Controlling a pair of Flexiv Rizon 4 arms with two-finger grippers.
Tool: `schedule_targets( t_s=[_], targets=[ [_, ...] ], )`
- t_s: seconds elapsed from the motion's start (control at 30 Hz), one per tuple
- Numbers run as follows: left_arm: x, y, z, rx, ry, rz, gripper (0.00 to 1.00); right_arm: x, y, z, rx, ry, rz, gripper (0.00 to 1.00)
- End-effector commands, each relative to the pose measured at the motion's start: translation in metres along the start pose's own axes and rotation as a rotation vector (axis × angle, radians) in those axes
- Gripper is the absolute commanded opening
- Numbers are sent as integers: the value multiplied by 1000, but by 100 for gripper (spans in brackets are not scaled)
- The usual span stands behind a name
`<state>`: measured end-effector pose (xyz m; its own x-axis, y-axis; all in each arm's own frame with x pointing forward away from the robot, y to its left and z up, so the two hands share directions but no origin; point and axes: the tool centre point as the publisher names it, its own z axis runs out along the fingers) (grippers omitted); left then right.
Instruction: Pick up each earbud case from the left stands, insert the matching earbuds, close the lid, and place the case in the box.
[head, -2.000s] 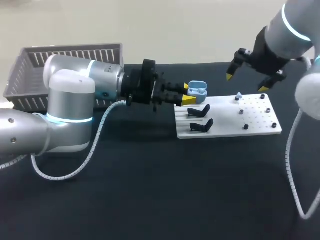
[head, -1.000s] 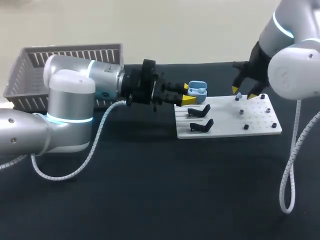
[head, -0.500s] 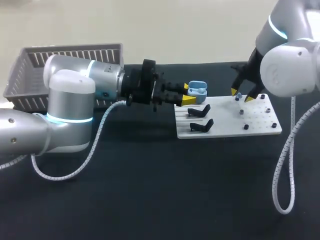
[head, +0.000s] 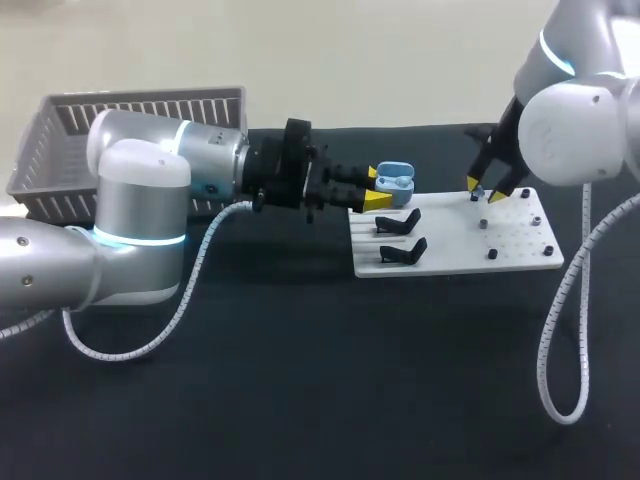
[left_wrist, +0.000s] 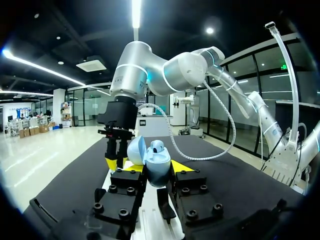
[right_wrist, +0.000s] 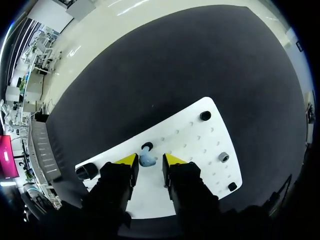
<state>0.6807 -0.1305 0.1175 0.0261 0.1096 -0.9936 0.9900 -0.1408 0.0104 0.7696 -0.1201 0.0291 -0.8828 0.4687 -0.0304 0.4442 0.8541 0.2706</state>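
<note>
While L gripper (head: 372, 190) clamps the case (head: 396, 182) from 2 sides, the case (blue, lid up) sits at the rear left corner of the white board (head: 520, 250), just behind 2 black stands (head: 400, 222). R gripper (head: 485, 190) is low over the board's far edge. R wrist view: fingers apart, blue earbud (right_wrist: 146, 161) between the tips w/ a gap each side, not gripped. Earbud rests on top of a black peg (right_wrist: 147, 146). Other pegs are dotted over the board's right half. Grey basket (head: 60, 150) at rear left of table (head: 300, 380), well apart from the board.
</note>
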Motion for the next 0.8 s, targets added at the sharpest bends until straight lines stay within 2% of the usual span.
schedule_targets(
  t_s=[0.03,0.63,0.7,0.8],
  targets=[
    [0,0,0,0,1,0,0,1,0,1,-1,1,-3,31],
    [0,0,0,0,1,0,0,-4,1,4,17,14,-7,27],
    [0,0,0,0,1,0,0,-4,1,5,17,17,-9,25],
    [0,0,0,0,1,0,0,-4,2,6,20,20,-9,16]
  ],
)
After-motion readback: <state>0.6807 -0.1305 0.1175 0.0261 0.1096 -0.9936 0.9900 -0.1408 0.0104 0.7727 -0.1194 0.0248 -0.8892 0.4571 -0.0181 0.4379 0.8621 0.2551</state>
